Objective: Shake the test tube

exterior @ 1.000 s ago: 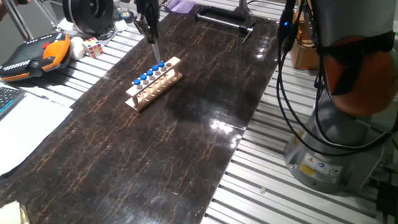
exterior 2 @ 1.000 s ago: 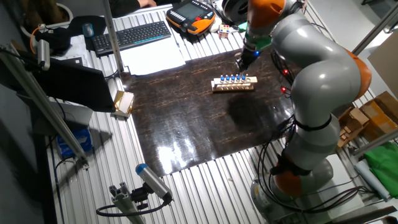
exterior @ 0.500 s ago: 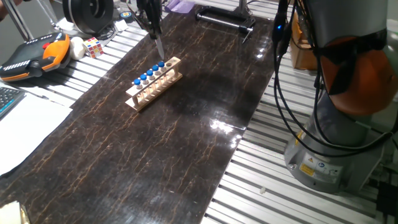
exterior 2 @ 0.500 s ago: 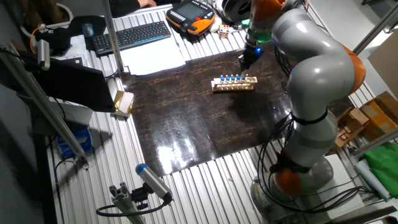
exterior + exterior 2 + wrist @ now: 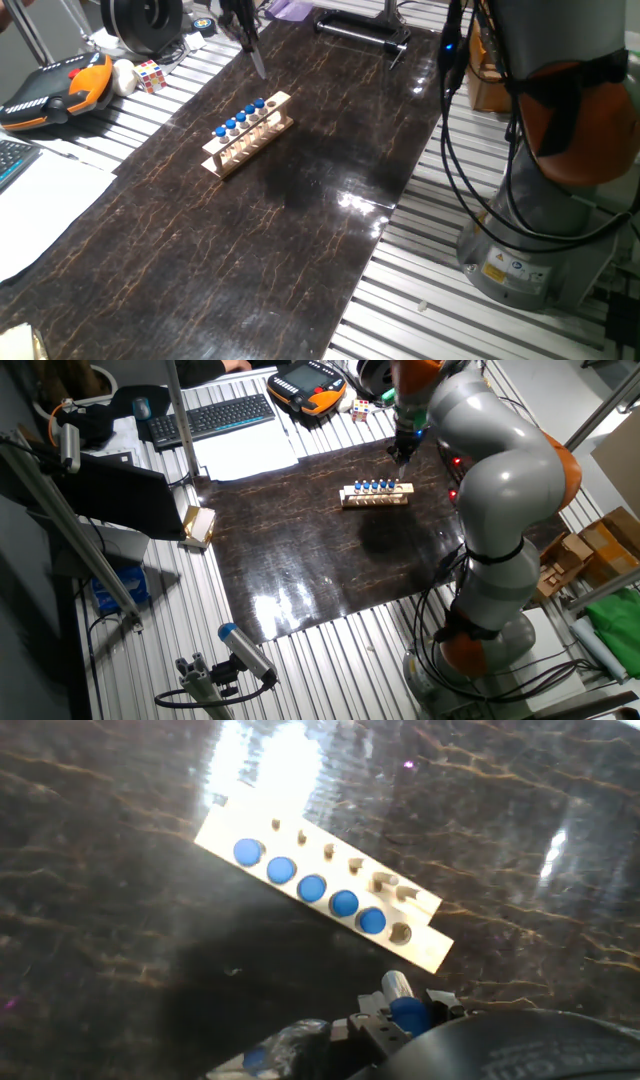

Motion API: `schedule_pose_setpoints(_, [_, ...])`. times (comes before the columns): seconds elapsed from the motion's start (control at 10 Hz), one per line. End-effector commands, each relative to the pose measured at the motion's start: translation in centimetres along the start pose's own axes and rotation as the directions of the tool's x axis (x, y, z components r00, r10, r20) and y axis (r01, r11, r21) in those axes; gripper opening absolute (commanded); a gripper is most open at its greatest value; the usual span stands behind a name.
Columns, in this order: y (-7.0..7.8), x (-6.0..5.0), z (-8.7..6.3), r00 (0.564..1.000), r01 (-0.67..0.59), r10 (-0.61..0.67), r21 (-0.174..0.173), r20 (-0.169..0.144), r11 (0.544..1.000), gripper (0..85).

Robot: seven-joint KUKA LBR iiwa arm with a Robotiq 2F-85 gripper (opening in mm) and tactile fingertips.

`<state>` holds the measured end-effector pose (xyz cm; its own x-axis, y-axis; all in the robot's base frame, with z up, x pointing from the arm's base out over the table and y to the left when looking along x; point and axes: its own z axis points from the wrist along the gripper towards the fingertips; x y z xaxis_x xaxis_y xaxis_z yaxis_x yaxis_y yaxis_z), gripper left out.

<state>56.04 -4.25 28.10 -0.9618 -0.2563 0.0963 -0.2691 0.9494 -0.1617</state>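
The test tube (image 5: 257,62) hangs tilted in the air above the far end of the dark table, and my gripper (image 5: 243,28) is shut on its upper part. In the hand view, the tube (image 5: 397,987) shows its clear end and blue cap between my fingers at the bottom edge. The light wooden rack (image 5: 248,131) stands below and nearer, holding several blue-capped tubes (image 5: 312,888), with one end hole (image 5: 400,932) empty. From the other fixed view, the gripper (image 5: 403,448) sits just beyond the rack (image 5: 376,494).
An orange teach pendant (image 5: 58,86), a Rubik's cube (image 5: 150,75) and white paper (image 5: 40,200) lie left of the dark tabletop (image 5: 300,230). A black bar (image 5: 360,30) lies at the far end. The arm's base (image 5: 535,230) and cables stand right. A keyboard (image 5: 215,415) lies behind.
The gripper has risen and moved away from the rack, carrying the test tube; the tube now hangs clear of the rack and is tilted.
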Motion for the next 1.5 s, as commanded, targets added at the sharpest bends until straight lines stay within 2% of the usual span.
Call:
schedule_pose_setpoints(0.0, [0.9,0.1,0.2,0.998,-0.067,0.068,-0.077,0.006,0.995,4.3])
schedule_pose_setpoints(0.3, [3.3,0.5,0.5,0.979,-0.199,0.205,-0.213,0.008,0.957,4.3])
schedule_pose_setpoints(0.4, [3.5,0.5,0.5,0.975,-0.216,0.223,-0.234,0.005,0.948,4.3])
schedule_pose_setpoints(0.6, [4.0,0.6,0.8,0.967,-0.244,0.253,-0.247,0.004,0.938,4.0])
schedule_pose_setpoints(0.8, [3.6,0.6,0.9,0.973,-0.224,0.231,-0.201,0.01,0.954,4.3])
schedule_pose_setpoints(1.0, [1.5,0.2,1.3,0.981,-0.185,0.191,-0.185,0.016,0.965,4.7])
schedule_pose_setpoints(1.1, [-0.3,0.0,1.6,0.989,-0.141,0.145,-0.156,0.015,0.978,4.7])
schedule_pose_setpoints(1.3, [-3.2,0.0,1.7,0.999,-0.045,0.044,-0.045,-0.013,0.998,4.7])
schedule_pose_setpoints(1.4, [-4.2,0.1,1.4,1.0,-0.019,0.018,-0.021,-0.02,1.0,4.3])
